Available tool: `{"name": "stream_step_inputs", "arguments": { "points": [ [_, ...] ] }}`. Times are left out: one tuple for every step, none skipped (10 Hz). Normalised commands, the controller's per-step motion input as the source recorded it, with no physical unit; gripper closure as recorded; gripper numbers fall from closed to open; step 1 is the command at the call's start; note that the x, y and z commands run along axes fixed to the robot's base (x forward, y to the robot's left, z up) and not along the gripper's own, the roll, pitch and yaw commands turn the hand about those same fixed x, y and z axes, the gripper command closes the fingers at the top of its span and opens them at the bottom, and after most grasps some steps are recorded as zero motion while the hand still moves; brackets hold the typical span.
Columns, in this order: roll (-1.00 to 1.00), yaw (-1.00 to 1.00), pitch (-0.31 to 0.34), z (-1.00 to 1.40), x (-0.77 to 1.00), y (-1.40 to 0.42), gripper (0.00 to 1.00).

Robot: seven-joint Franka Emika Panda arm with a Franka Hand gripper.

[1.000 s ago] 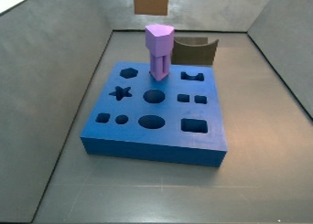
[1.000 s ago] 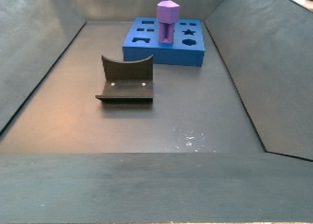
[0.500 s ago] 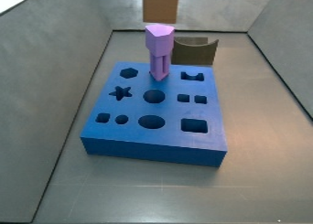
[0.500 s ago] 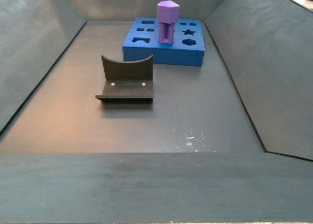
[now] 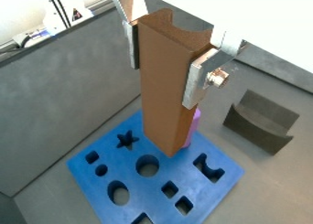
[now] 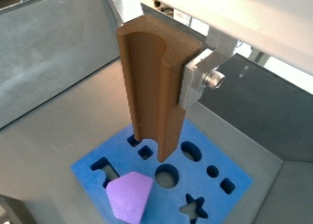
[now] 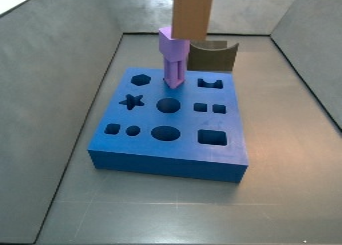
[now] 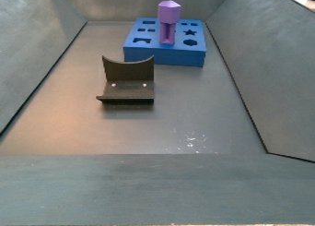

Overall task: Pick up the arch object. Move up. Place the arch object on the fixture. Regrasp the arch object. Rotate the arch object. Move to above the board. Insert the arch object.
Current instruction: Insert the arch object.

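Observation:
My gripper [image 5: 167,54] is shut on the arch object [image 5: 166,90], a long reddish-brown bar. It holds the bar upright by its upper end, high over the blue board [image 5: 108,165]. One silver finger [image 5: 202,77] presses on each side. In a wrist view the bar [image 6: 153,90] hangs over the board [image 6: 196,186], its lower end covering part of the cutouts. In a side view only the bar's lower part [image 7: 194,14] shows, at the top edge above the board [image 7: 174,161]. The olive-brown fixture [image 7: 214,57] stands behind the board and holds nothing [image 8: 127,79].
A purple faceted peg [image 7: 174,59] stands upright in the board, close under the bar; it also shows in a wrist view [image 6: 128,196] and a side view [image 8: 169,17]. Star, round and square cutouts lie open. Grey sloping walls [image 8: 37,73] ring the floor.
In the side view the bar has come lower into the frame and moved right, now over the peg's top. Board, peg and fixture have not moved.

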Motion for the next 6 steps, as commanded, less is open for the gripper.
{"name": "stream_step_inputs", "arguments": {
  "points": [
    [0.0, 0.0, 0.074, -0.26, 1.0, -0.02, 1.0],
    [0.0, 0.0, 0.096, -0.24, 1.0, -0.01, 1.0],
    [0.0, 0.0, 0.106, -0.24, 1.0, 0.0, 1.0],
    [0.0, 0.0, 0.13, -0.2, 1.0, 0.0, 1.0],
    [0.0, 0.0, 0.13, -0.2, 1.0, 0.05, 1.0],
    [0.0, 0.0, 0.13, -0.28, 1.0, 0.13, 1.0]
  ]
}}
